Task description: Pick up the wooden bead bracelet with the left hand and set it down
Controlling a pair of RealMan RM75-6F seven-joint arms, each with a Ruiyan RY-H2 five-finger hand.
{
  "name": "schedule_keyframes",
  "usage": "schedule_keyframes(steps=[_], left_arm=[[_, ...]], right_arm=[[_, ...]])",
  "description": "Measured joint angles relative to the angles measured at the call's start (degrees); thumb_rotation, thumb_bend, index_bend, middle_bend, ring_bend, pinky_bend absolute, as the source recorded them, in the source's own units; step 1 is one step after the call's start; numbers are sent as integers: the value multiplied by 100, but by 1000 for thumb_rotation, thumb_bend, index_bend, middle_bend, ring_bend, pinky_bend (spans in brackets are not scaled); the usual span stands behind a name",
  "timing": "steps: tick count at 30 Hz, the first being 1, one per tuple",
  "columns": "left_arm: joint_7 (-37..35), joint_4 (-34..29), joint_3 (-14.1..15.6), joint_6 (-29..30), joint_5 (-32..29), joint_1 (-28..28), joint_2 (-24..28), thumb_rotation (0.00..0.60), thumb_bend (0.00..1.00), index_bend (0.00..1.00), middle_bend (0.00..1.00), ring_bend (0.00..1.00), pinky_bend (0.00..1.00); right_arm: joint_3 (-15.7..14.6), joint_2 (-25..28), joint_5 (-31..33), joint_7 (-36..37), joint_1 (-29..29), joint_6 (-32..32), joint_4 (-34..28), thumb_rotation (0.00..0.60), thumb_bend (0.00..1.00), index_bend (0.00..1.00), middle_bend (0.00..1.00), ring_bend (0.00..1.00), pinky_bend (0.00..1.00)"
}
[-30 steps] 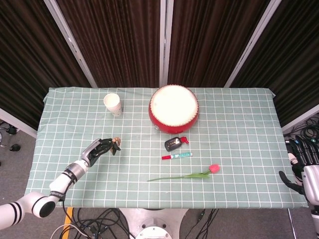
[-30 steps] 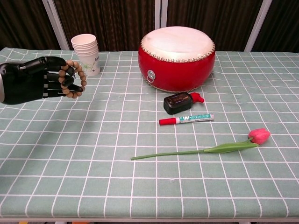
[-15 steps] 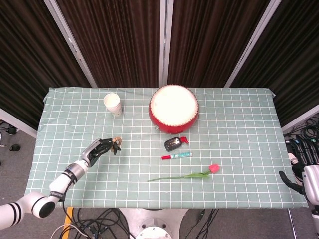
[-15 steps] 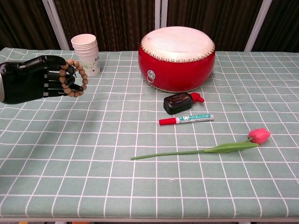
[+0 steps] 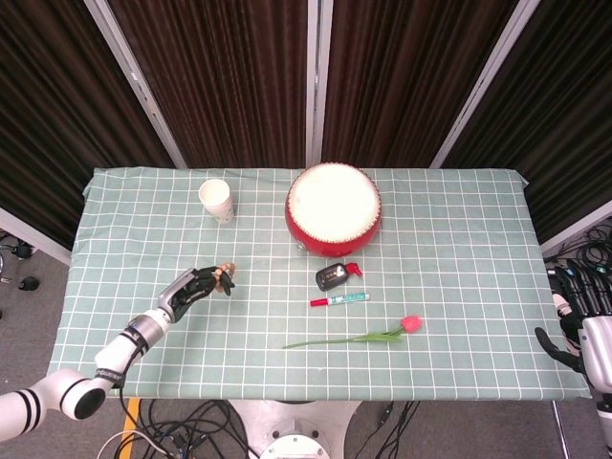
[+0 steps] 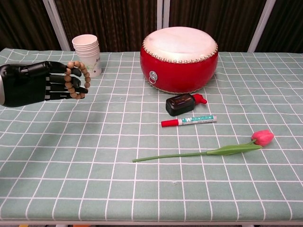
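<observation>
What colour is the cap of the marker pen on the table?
Red; the marker pen shows best in the chest view.

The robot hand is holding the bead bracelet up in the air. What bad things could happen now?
The bracelet hangs only on the fingertips of the left hand, so it might slip off and drop onto the table. The stack of paper cups stands close behind the hand, so a swing that way could knock it over. The bracelet could also catch on the fingers when the hand lets go.
</observation>
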Motion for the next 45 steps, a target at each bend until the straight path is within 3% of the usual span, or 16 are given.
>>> schedule_keyframes(steps=[6,8,10,12,17,20,24,26,31,36,45], left_arm=[[-91,6,28,25,68,-13,4,449,916,416,484,267,128],[-124,7,38,43,100,-14,6,381,908,404,470,254,128],[-187,11,44,67,126,-13,7,208,840,395,456,240,128],[-272,22,52,88,161,-15,9,128,774,393,453,234,128],[-375,64,111,122,273,-39,20,77,707,393,462,234,128],[-395,90,143,128,296,-66,19,123,698,398,476,234,128],[-376,118,167,106,289,-108,17,264,638,414,512,235,127],[-370,121,172,104,263,-118,16,276,564,427,526,235,127],[-405,125,193,131,270,-131,19,196,470,432,524,235,125],[-364,152,218,138,250,-146,14,344,469,447,532,235,124],[-161,162,200,91,0,-148,-30,461,469,504,577,270,125]], right_arm=[[-2,3,6,6,-7,5,1,600,164,0,6,0,0],[-2,3,7,6,-11,10,1,600,164,0,7,0,0],[-3,1,4,6,-10,10,1,600,164,0,6,0,0],[-4,-2,-1,3,-8,9,1,600,164,0,6,0,0],[-2,-6,-4,-5,-8,15,2,600,164,0,7,0,0],[-4,-4,-6,-9,-13,22,1,600,165,0,7,0,0],[-2,-2,-2,-17,-19,30,-1,600,164,0,7,0,0],[-3,-4,3,-20,-17,21,-1,600,165,0,7,0,0],[14,-9,32,-10,0,-5,9,600,164,0,7,0,0],[12,-17,24,-19,13,-24,10,600,164,0,7,0,0],[18,-17,44,-34,16,-34,6,600,165,0,7,0,0]])
